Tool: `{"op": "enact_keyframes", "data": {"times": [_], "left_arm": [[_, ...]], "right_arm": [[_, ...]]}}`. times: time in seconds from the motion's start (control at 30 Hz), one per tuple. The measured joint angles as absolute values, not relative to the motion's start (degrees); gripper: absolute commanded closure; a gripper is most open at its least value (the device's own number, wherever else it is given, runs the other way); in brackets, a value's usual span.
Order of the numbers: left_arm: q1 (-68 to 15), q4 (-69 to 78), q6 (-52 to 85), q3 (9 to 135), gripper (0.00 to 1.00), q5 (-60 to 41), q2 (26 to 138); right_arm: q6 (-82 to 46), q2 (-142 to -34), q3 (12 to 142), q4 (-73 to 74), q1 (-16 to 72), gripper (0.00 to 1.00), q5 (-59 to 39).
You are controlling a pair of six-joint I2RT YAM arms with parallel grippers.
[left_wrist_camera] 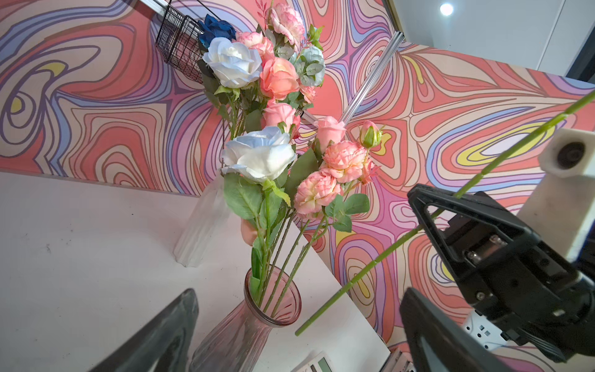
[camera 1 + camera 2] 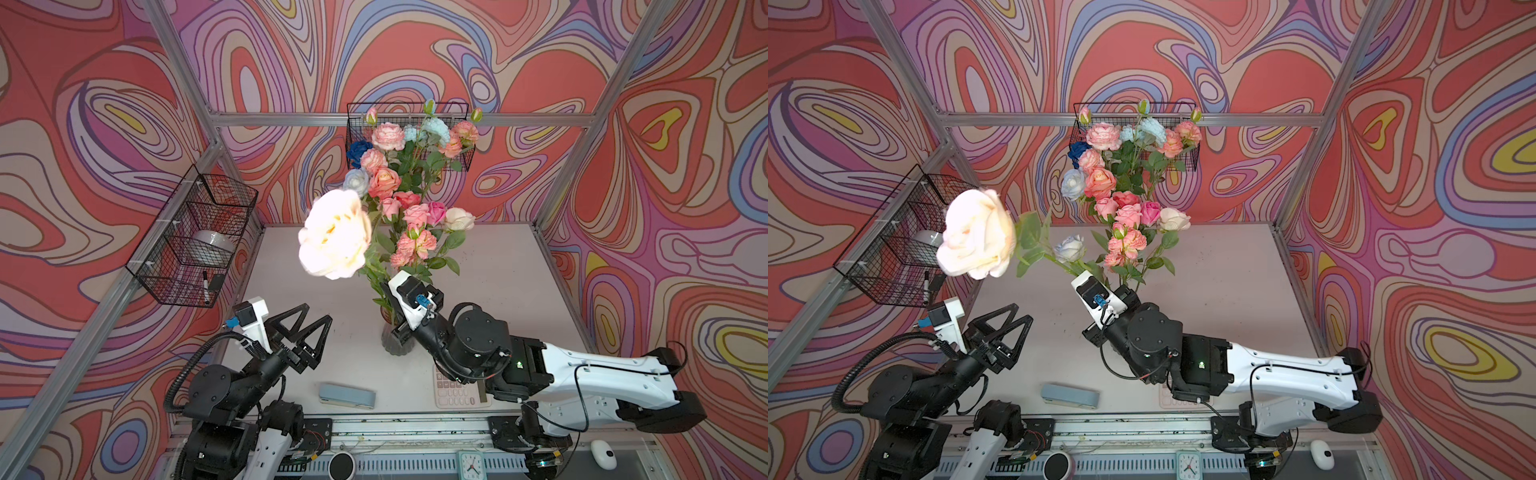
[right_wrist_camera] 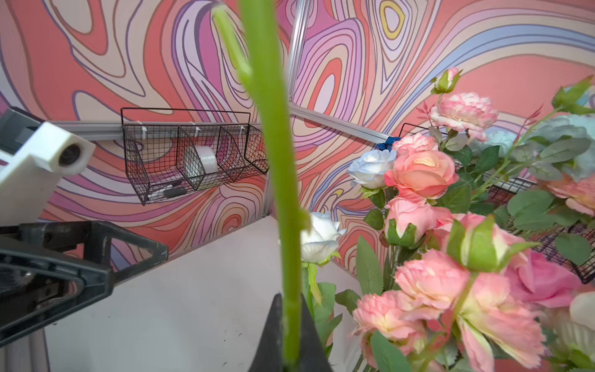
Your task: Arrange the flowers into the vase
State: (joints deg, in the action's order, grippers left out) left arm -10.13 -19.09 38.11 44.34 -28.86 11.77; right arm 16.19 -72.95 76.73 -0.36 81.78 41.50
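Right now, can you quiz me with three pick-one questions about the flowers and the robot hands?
1. Where is the roll of tape?
A) in the wire basket on the wall
B) on a chair
C) in a drawer

2. What colour is the big flower head whose stem the right gripper holds?
A) deep blue
B) cream
C) red

3. How is the left gripper?
A) shut on a stem
B) shut on a spoon
C) open and empty

Answers:
1 A, the tape shows through the basket's mesh.
2 B, its petals are pale cream.
3 C, its fingers stand apart with nothing between them.
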Motion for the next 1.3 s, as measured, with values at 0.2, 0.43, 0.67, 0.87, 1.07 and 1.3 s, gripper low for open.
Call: {"op": "enact_keyframes", "data": {"times": [0.2, 0.43, 0.67, 0.87, 1.07, 1.3], "left_arm": [[-10.13, -19.05, 38.11, 43.81, 0.0, -28.84, 12.25], [-10.13, -19.05, 38.11, 43.35, 0.0, -28.84, 12.69], [-10.13, -19.05, 38.11, 43.35, 0.0, -28.88, 13.13], [-10.13, -18.94, 38.15, 43.18, 0.0, -28.88, 13.87], [-10.13, -18.59, 38.41, 42.83, 0.0, -28.93, 14.59], [-10.13, -18.65, 38.59, 42.85, 0.0, -28.88, 16.56]], "right_arm": [[21.78, -74.65, 76.55, 2.46, 80.97, 1.0, 42.54], [14.63, -72.64, 74.52, 0.69, 71.44, 1.0, 35.46], [8.25, -72.95, 71.22, -2.26, 69.8, 1.0, 31.75], [2.44, -75.07, 66.87, -5.56, 67.31, 1.0, 29.95], [-2.94, -79.13, 65.6, -8.91, 65.82, 0.89, 29.47], [-9.21, -77.08, 63.77, -12.43, 65.93, 0.44, 25.8]]}}
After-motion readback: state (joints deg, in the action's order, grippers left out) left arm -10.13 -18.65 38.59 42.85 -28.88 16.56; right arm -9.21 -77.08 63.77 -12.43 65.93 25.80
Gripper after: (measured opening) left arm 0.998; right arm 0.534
